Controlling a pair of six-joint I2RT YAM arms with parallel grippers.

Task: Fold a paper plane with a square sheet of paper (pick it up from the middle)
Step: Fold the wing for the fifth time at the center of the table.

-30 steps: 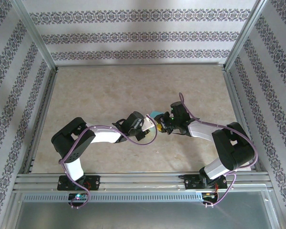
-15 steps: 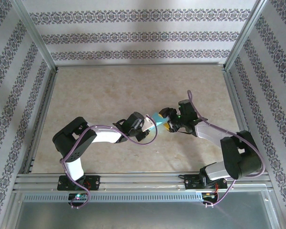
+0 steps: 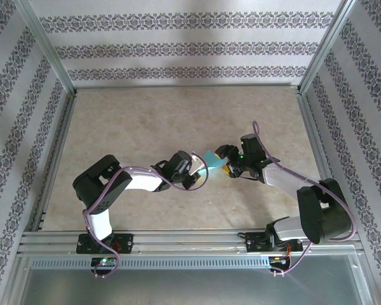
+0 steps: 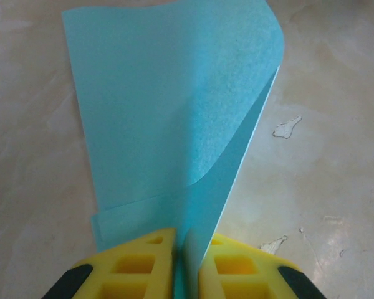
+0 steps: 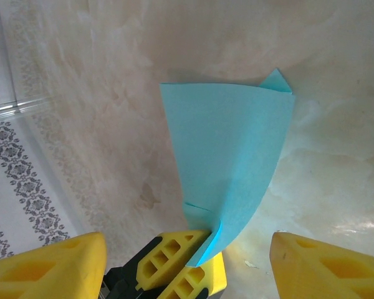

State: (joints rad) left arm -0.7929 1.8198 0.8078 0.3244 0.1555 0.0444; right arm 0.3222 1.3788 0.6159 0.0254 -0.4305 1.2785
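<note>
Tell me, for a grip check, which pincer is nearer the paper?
Left. The left pincer is clamped on the paper; the right pincer stands open beside it, not touching.

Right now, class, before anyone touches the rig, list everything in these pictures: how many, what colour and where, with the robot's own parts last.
teal sheet of thin paper: one, teal, folded over and curling, held over the table's middle.
beige marbled table: one, beige, beneath both arms.
patterned wall panels: three, white with dark floral stripes, back and both sides.
silver metal frame rails: several, silver, near edge and corners.
left arm: one, white and black, purple cable, reaching right.
right arm: one, white and black, purple cable, reaching left.
left pincer: one, yellow fingers, shut on the paper.
right pincer: one, yellow fingers, open, facing the paper.
</note>
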